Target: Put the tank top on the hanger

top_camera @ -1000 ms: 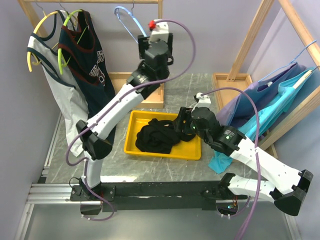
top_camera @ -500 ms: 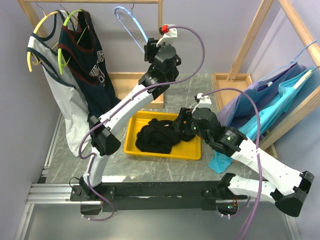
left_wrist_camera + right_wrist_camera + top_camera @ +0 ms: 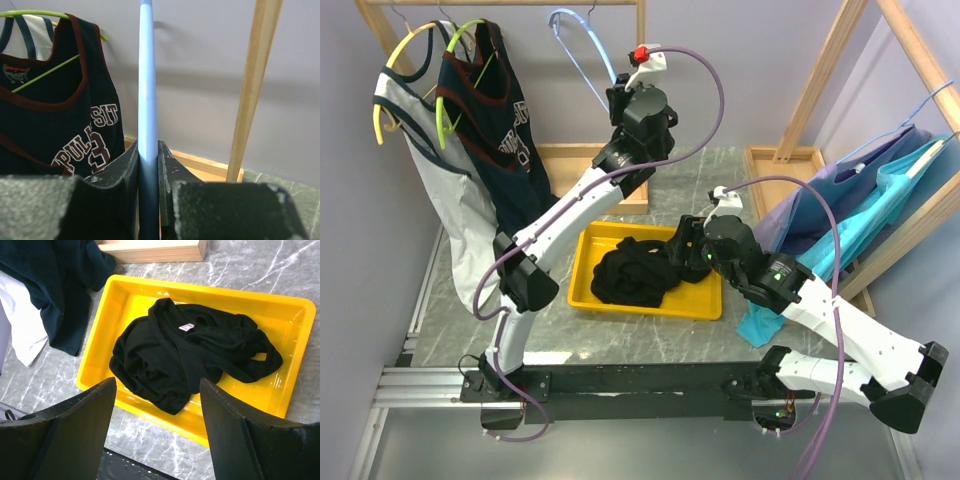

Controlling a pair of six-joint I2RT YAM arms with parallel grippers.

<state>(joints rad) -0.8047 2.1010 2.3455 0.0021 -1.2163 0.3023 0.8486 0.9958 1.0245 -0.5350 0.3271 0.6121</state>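
The light-blue hanger [image 3: 582, 45] hangs from the back wooden rail. One of its arms [image 3: 146, 75] runs straight up between the jaws of my left gripper [image 3: 148, 152], which is shut on it. In the top view the left gripper [image 3: 618, 96] is raised at the hanger's lower right end. The black tank top [image 3: 635, 270] lies crumpled in a yellow tray [image 3: 582, 290]. Above the tank top's [image 3: 185, 352] right end my right gripper [image 3: 157, 384] stands open and holds nothing.
A navy top with red trim [image 3: 490, 110] and a white-grey top [image 3: 440, 190] hang on yellow-green hangers [image 3: 450, 55] at the back left. A wooden post [image 3: 252, 90] stands just right of the hanger. Blue garments [image 3: 880, 190] hang on the right rack.
My left gripper has closed onto the hanger's arm, after shifting a little toward it. The right arm and the tank top have not moved.
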